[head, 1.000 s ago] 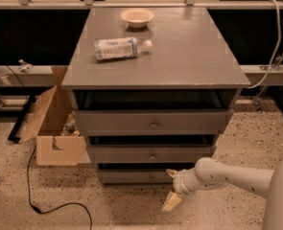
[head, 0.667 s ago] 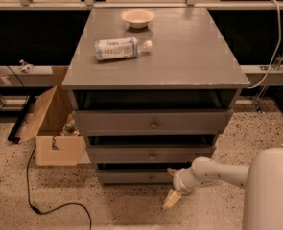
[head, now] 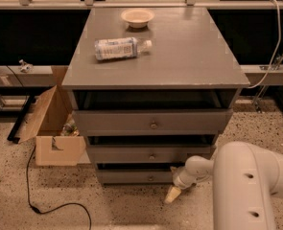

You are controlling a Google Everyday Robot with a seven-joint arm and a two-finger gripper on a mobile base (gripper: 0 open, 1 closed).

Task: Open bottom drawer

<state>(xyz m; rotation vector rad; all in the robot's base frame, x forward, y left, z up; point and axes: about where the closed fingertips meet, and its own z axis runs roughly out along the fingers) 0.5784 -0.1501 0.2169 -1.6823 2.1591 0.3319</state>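
Observation:
The bottom drawer [head: 131,176] is the lowest, slimmest grey front of the cabinet, with a small round knob [head: 151,178]. It sits nearly flush, with a dark gap above it. My gripper [head: 172,193] hangs at the drawer's lower right, just right of the knob and a little below it, close to the floor. My white arm [head: 246,186] fills the lower right and hides the drawer's right end.
The mid drawer [head: 150,155] and top drawer [head: 153,122] are above. A plastic bottle [head: 119,48] lying on its side and a small bowl [head: 137,17] are on the cabinet top. An open cardboard box [head: 52,128] and a black cable [head: 50,202] are on the floor at left.
My arm has swung closer to the camera and now covers more of the lower right. The gripper stays by the bottom drawer's right part.

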